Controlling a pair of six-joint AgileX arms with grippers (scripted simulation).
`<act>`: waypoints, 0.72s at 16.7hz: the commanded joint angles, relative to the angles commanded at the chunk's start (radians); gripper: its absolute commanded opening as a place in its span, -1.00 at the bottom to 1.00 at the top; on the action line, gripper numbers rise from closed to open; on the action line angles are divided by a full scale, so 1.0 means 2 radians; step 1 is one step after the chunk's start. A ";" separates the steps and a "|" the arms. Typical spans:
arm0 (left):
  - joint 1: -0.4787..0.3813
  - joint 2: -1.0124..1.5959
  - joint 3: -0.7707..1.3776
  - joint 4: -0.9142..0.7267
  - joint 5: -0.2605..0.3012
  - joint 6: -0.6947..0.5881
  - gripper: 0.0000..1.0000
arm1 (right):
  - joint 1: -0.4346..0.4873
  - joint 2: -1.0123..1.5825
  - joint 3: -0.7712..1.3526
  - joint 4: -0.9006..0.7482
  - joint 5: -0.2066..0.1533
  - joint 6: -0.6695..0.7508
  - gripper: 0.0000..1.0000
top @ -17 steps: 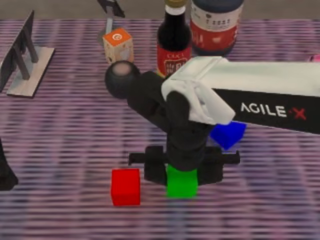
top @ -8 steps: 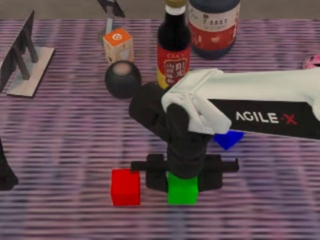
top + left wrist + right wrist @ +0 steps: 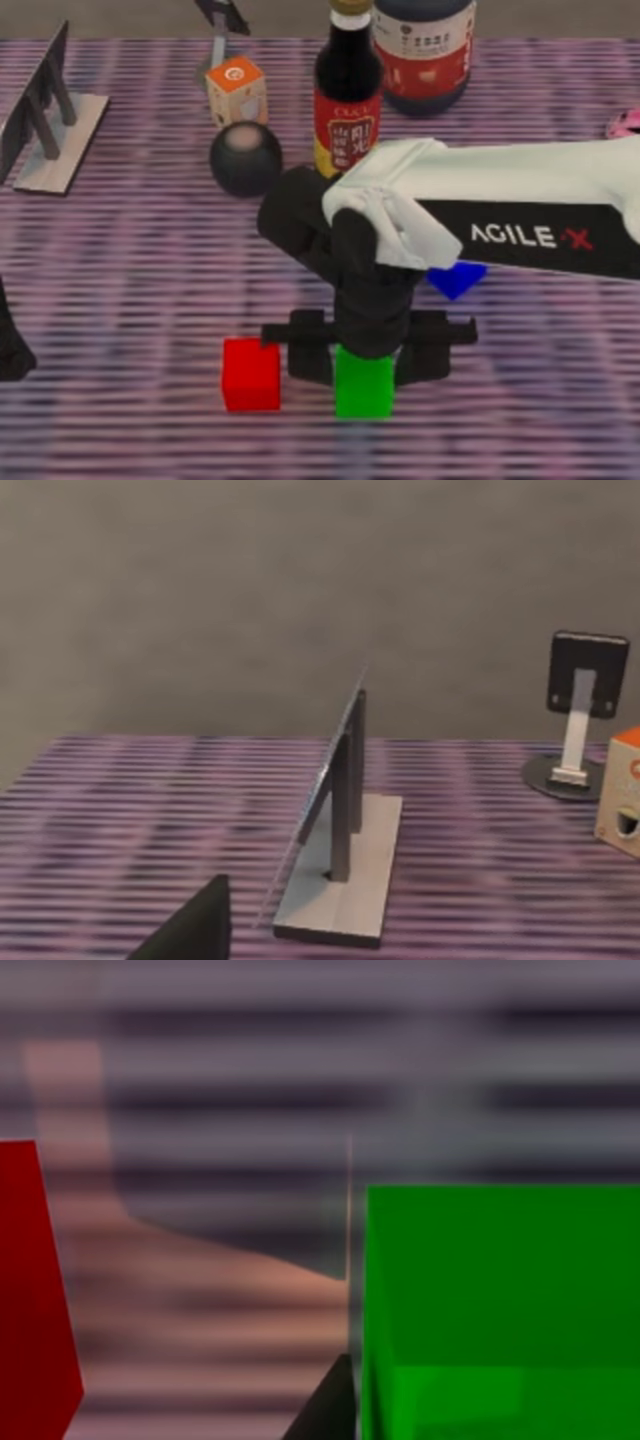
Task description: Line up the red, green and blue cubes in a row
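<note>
The green cube [image 3: 363, 383] sits low at the front of the table, and my right gripper [image 3: 364, 352] reaches straight down onto it and is shut on it. In the right wrist view the green cube [image 3: 500, 1300] fills one side, with one dark finger [image 3: 325, 1415] against its face. The red cube [image 3: 251, 373] stands on the table just left of it, a small gap between them, and also shows in the wrist view [image 3: 30, 1280]. The blue cube [image 3: 456, 279] lies farther back to the right, mostly hidden under my right arm. My left arm [image 3: 9, 352] is parked at the left edge.
At the back stand a dark sauce bottle [image 3: 347, 92], a large dark jar [image 3: 425, 52], a black ball [image 3: 245, 158], an orange-and-cream box [image 3: 236, 90] and a small black stand [image 3: 222, 18]. A grey panel stand [image 3: 47, 118] is back left.
My right gripper has shifted slightly toward the front of the table and lower with the green cube, which now sits about level with the red cube. The red and blue cubes have stayed put.
</note>
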 joint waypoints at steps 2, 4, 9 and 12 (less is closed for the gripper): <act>0.000 0.000 0.000 0.000 0.000 0.000 1.00 | 0.000 0.000 0.000 0.000 0.000 0.000 0.96; 0.000 0.000 0.000 0.000 0.000 0.000 1.00 | 0.000 0.000 0.000 0.000 0.000 0.000 1.00; 0.000 0.000 0.000 0.000 0.000 0.000 1.00 | 0.000 0.000 0.000 0.000 0.000 0.000 1.00; 0.000 0.000 0.000 0.000 0.000 0.000 1.00 | 0.000 -0.001 0.002 -0.002 0.000 0.000 1.00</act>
